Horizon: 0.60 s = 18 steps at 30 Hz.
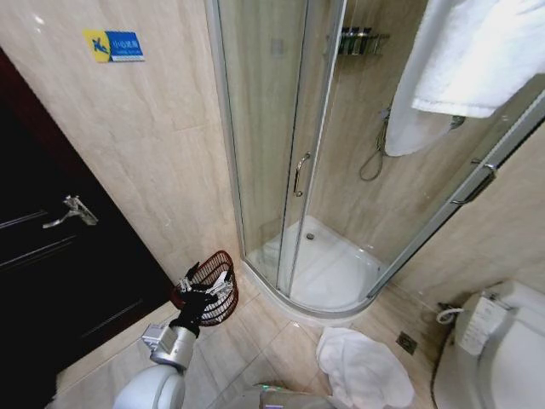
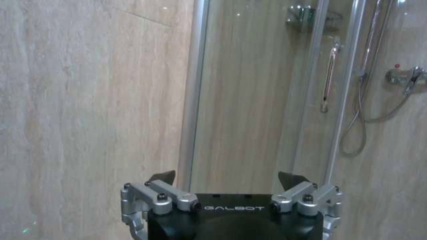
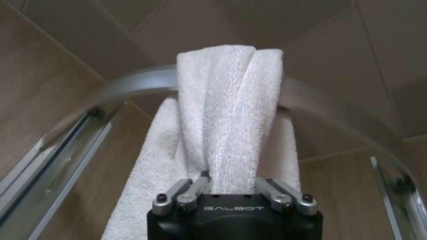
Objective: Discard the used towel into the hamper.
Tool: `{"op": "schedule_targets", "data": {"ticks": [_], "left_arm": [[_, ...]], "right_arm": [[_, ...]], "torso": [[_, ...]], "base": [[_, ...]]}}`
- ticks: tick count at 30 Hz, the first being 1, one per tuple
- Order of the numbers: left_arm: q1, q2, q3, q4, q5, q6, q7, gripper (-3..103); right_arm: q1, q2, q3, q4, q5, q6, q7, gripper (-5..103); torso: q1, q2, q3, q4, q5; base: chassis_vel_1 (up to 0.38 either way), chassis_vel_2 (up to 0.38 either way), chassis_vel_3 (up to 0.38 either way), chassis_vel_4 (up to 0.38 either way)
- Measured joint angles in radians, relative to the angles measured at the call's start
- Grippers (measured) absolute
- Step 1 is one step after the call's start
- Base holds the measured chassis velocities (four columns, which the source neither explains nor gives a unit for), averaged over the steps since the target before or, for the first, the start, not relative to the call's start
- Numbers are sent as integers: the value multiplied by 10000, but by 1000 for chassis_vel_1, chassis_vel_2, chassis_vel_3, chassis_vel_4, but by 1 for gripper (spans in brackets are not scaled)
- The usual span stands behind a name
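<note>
A white towel hangs over the curved top rail of the glass shower enclosure. In the right wrist view my right gripper is closing on a bunched fold of that towel, just below the metal rail. The hamper, a small round reddish-brown woven basket, stands on the floor by the wall left of the shower. My left gripper is held level, short of the hamper. In its wrist view it is open with nothing between its fingers, facing the shower door.
A second white cloth lies crumpled on the tiled floor before the shower base. A toilet stands at the right, a dark door at the left. A floor drain sits near the toilet.
</note>
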Motion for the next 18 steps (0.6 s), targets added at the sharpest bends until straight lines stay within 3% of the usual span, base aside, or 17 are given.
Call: {"op": "schedule_targets", "data": {"ticks": [6,13,18], "left_arm": [[0,0,0,0,0,0,0,100],[0,0,0,0,0,0,0,100],[0,0,0,0,0,0,0,100]], "right_arm": [[99,31,-36,168,-87,19,49,12],[715,324,-443,519,-316,89,-96,12],[1807,937,-1479,1015,-1415,429,-837,12]], "torso": [[0,0,0,1,-2],[0,0,1,1,-1],[0,0,0,0,1]], "base": [[0,0,0,0],[0,0,0,0],[0,0,0,0]]}}
